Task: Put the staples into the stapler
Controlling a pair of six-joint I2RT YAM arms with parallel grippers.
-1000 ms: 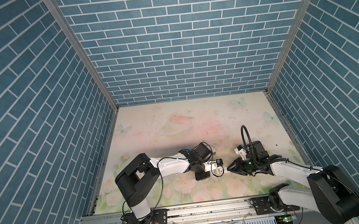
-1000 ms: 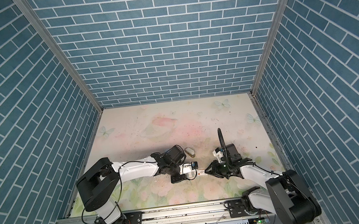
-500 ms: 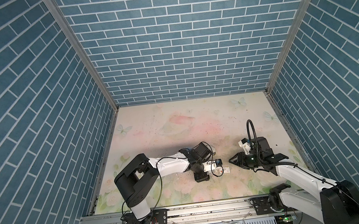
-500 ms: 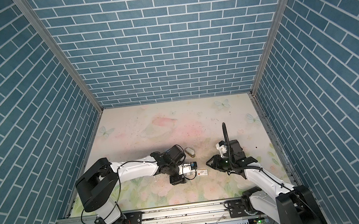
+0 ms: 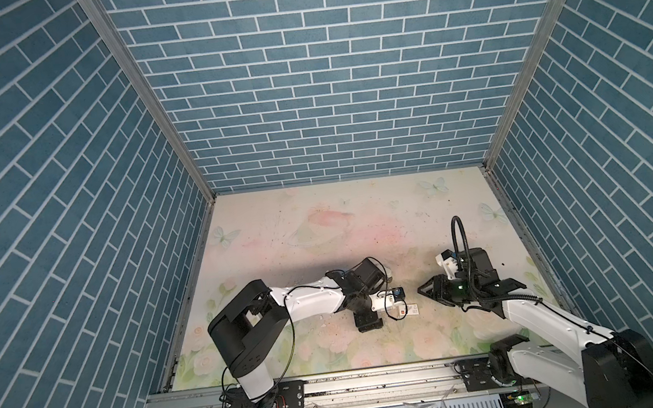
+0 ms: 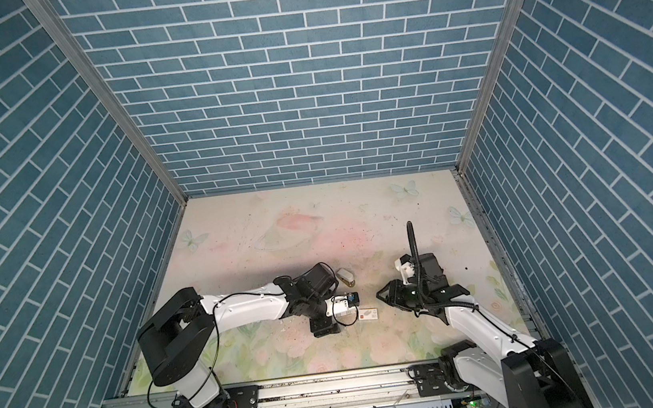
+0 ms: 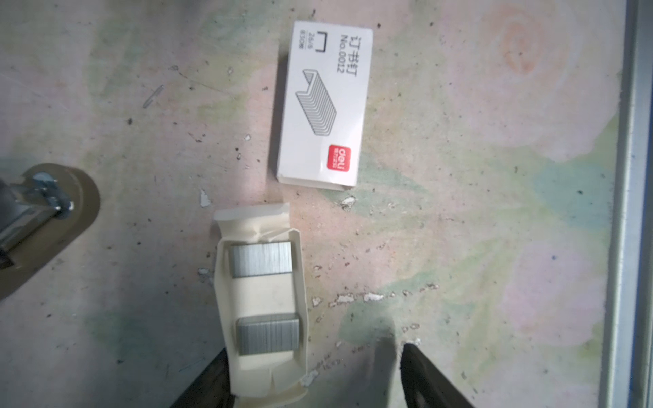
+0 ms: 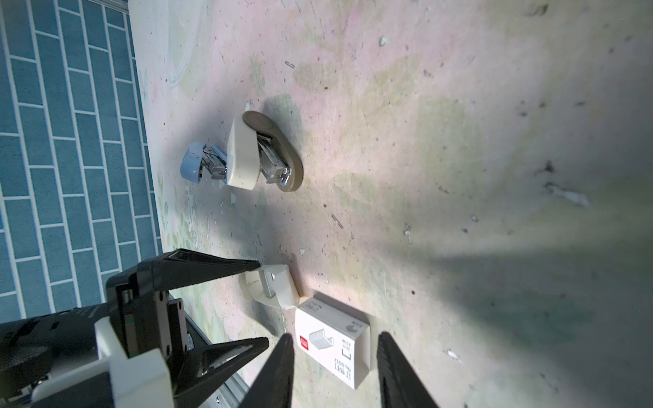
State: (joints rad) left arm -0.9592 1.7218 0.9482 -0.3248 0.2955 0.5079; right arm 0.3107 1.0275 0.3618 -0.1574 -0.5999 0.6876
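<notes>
Now left end effector (image 7: 314, 348) gapes astride the tray (image 7: 263, 296), right end effector (image 8: 335, 335) gapes near the box (image 7: 323, 106) edge

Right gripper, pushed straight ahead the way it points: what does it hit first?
Most likely the white box, lying just ahead in line with the gap between the right gripper's open fingers. Its height is unclear, so it might pass over the box.

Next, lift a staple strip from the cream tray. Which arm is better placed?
Left. The left gripper, jaws open, is right at the cream cardboard tray of grey metal staples; the right gripper faces the white cardboard box.
</notes>
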